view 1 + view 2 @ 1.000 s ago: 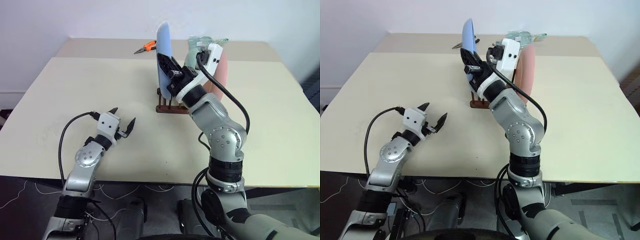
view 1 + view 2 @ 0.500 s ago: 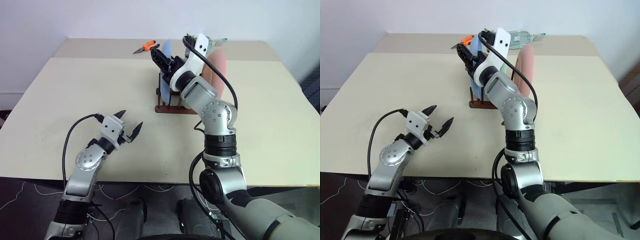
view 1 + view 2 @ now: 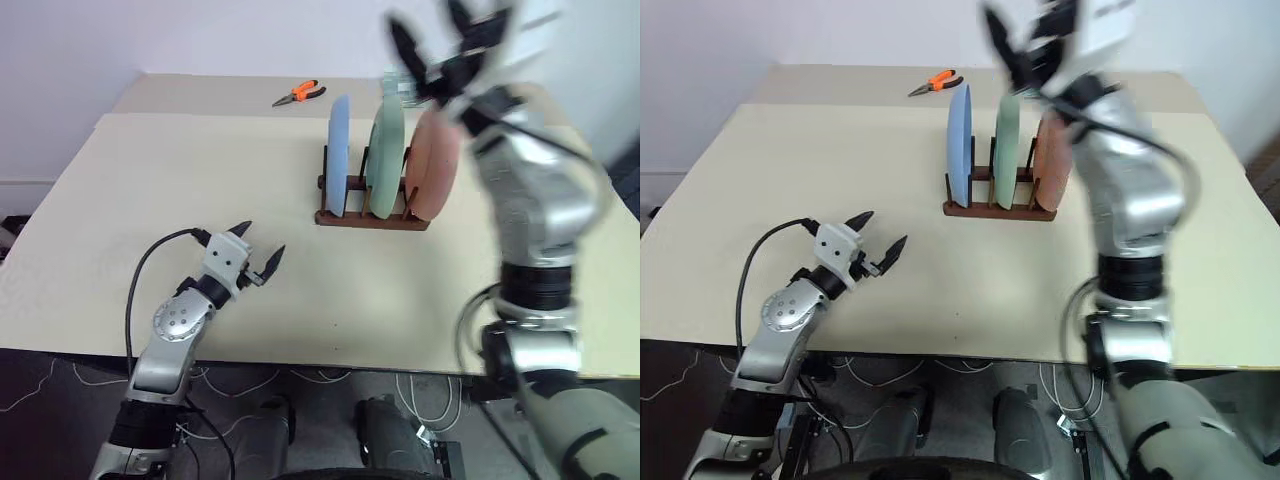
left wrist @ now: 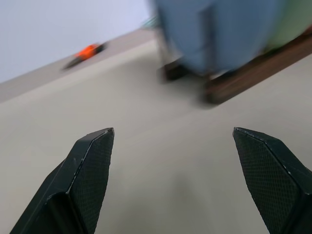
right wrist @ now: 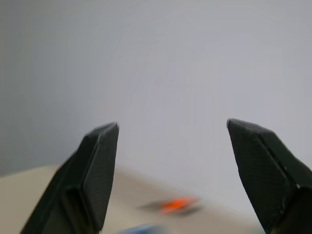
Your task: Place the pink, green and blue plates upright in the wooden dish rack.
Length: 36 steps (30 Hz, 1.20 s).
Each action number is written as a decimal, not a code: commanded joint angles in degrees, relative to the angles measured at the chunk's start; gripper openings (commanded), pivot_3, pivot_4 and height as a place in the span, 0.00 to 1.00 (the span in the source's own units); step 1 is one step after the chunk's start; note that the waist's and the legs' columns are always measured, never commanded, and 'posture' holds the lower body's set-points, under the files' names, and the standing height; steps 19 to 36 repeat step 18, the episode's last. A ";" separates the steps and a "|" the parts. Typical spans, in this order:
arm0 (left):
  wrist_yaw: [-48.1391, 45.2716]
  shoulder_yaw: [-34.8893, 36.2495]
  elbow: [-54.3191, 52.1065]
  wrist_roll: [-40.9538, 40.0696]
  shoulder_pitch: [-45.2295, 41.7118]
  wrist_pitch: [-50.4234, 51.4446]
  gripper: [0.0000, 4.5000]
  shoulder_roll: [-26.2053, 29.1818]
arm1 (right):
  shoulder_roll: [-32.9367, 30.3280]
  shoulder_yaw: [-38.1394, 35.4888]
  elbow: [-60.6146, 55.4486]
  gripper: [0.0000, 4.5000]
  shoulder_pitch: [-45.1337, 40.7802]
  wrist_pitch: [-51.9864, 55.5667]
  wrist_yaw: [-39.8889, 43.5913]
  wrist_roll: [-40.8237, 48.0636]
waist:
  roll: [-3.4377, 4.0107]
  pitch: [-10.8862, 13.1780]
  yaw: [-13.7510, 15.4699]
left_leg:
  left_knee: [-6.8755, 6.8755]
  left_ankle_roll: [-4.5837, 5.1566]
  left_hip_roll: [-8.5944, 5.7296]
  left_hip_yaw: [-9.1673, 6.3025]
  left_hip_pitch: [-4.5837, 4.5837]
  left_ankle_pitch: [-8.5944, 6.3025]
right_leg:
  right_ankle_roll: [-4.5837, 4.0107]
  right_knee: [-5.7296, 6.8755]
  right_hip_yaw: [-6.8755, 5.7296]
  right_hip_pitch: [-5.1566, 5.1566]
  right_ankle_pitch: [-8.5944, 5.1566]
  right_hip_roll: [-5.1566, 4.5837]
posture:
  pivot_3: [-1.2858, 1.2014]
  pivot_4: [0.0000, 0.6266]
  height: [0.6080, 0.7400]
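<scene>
All three plates stand upright in the wooden dish rack (image 3: 368,213) at upper centre: blue plate (image 3: 339,153), then green plate (image 3: 385,156), then pink plate (image 3: 432,166). The right gripper (image 3: 448,42), fingers spread and empty, hangs above the pink plate; backing out is best done straight up, clear of the rims. The left gripper (image 3: 257,258), also spread, hovers low over the table (image 3: 200,170) at lower left.

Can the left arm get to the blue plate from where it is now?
Probably yes: the open left gripper hangs over bare table, and the blue plate stands at the rack's near end, nothing between.
</scene>
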 commanded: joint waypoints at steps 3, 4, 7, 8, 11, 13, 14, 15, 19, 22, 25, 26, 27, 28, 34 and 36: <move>0.75 3.62 4.71 1.12 -1.01 -3.16 0.89 2.65 | -8.23 -4.79 4.30 0.80 17.67 -0.50 8.70 -1.68 | -0.02 -0.02 -0.23 | 0.00 0.02 0.01 0.07 0.02 -0.01 | -0.13 -0.01 0.02 0.01 -0.07 -0.04 | 0.52 0.24 1.00; 0.42 4.25 5.69 0.96 -0.94 -3.61 0.89 3.30 | -8.73 -4.45 4.79 0.80 22.20 -1.91 10.76 -2.06 | 0.05 0.02 -0.37 | 0.00 0.02 0.04 0.09 0.03 -0.01 | -0.13 0.01 0.02 0.01 -0.07 -0.04 | 0.52 0.24 1.00; -0.67 5.22 7.16 0.20 -0.53 -3.38 0.89 4.45 | -8.17 -3.54 7.78 0.80 30.04 -4.82 14.36 -2.69 | 0.32 0.14 -0.56 | 0.01 0.02 0.06 0.17 0.03 -0.01 | -0.06 0.09 0.09 -0.06 -0.03 -0.04 | 0.52 0.24 1.00; -0.97 5.39 7.01 0.03 -0.06 -3.71 0.89 4.71 | -7.65 -2.83 8.47 0.80 31.54 -5.90 15.25 -2.92 | 0.33 0.14 -0.65 | 0.01 0.02 0.06 0.21 0.03 -0.01 | -0.02 0.11 0.14 -0.08 -0.01 -0.04 | 0.52 0.24 1.00; -1.37 6.00 5.90 -1.26 0.89 -2.97 0.89 4.22 | -6.64 -0.83 11.06 0.80 33.36 -9.27 16.04 -4.75 | 0.37 0.14 -0.75 | 0.06 0.02 0.06 0.25 0.05 0.00 | -0.02 0.10 0.17 -0.07 -0.01 -0.03 | 0.52 0.24 1.00; -1.25 5.78 5.18 -1.35 1.46 -2.63 0.89 3.93 | -5.98 -0.44 12.54 0.80 33.19 -10.14 15.96 -5.22 | 0.34 0.13 -0.52 | 0.08 0.02 0.06 0.24 0.06 0.00 | -0.05 0.09 0.17 -0.05 -0.03 -0.03 | 0.52 0.24 1.00; -0.97 5.54 4.87 -1.01 1.78 -2.58 0.89 3.79 | -5.59 -0.35 13.36 0.80 32.98 -10.60 15.91 -5.38 | 0.33 0.13 -0.32 | 0.08 0.02 0.07 0.23 0.06 0.00 | -0.05 0.08 0.17 -0.04 -0.03 -0.03 | 0.52 0.24 1.00; -0.66 5.27 4.58 -0.66 1.97 -2.45 0.89 3.57 | -5.41 -0.36 14.22 0.80 32.77 -11.11 15.99 -5.51 | 0.33 0.13 -0.22 | 0.08 0.02 0.06 0.23 0.06 -0.01 | -0.03 0.06 0.17 -0.01 -0.02 -0.03 | 0.52 0.24 1.00; 0.31 5.33 3.31 -0.39 3.26 -2.07 0.89 2.96 | -4.94 0.61 18.42 0.80 31.03 -13.88 15.75 -7.16 | 0.33 0.13 0.01 | 0.10 0.02 0.02 0.23 0.05 -0.01 | -0.04 0.00 0.17 0.02 -0.02 -0.06 | 0.52 0.24 1.00; 0.31 5.33 3.31 -0.39 3.26 -2.07 0.89 2.96 | -4.94 0.61 18.42 0.80 31.03 -13.88 15.75 -7.16 | 0.33 0.13 0.01 | 0.10 0.02 0.02 0.23 0.05 -0.01 | -0.04 0.00 0.17 0.02 -0.02 -0.06 | 0.52 0.24 1.00; 0.31 5.33 3.31 -0.39 3.26 -2.07 0.89 2.96 | -4.94 0.61 18.42 0.80 31.03 -13.88 15.75 -7.16 | 0.33 0.13 0.01 | 0.10 0.02 0.02 0.23 0.05 -0.01 | -0.04 0.00 0.17 0.02 -0.02 -0.06 | 0.52 0.24 1.00; 0.31 5.33 3.31 -0.39 3.26 -2.07 0.89 2.96 | -4.94 0.61 18.42 0.80 31.03 -13.88 15.75 -7.16 | 0.33 0.13 0.01 | 0.10 0.02 0.02 0.23 0.05 -0.01 | -0.04 0.00 0.17 0.02 -0.02 -0.06 | 0.52 0.24 1.00; 0.31 5.33 3.31 -0.39 3.26 -2.07 0.89 2.96 | -4.94 0.61 18.42 0.80 31.03 -13.88 15.75 -7.16 | 0.33 0.13 0.01 | 0.10 0.02 0.02 0.23 0.05 -0.01 | -0.04 0.00 0.17 0.02 -0.02 -0.06 | 0.52 0.24 1.00; 0.31 5.33 3.31 -0.39 3.26 -2.07 0.89 2.96 | -4.94 0.61 18.42 0.80 31.03 -13.88 15.75 -7.16 | 0.33 0.13 0.01 | 0.10 0.02 0.02 0.23 0.05 -0.01 | -0.04 0.00 0.17 0.02 -0.02 -0.06 | 0.52 0.24 1.00; 0.31 5.33 3.31 -0.39 3.26 -2.07 0.89 2.96 | -4.94 0.61 18.42 0.80 31.03 -13.88 15.75 -7.16 | 0.33 0.13 0.01 | 0.10 0.02 0.02 0.23 0.05 -0.01 | -0.04 0.00 0.17 0.02 -0.02 -0.06 | 0.52 0.24 1.00; 0.31 5.33 3.31 -0.39 3.26 -2.07 0.89 2.96 | -4.94 0.61 18.42 0.80 31.03 -13.88 15.75 -7.16 | 0.33 0.13 0.01 | 0.10 0.02 0.02 0.23 0.05 -0.01 | -0.04 0.00 0.17 0.02 -0.02 -0.06 | 0.52 0.24 1.00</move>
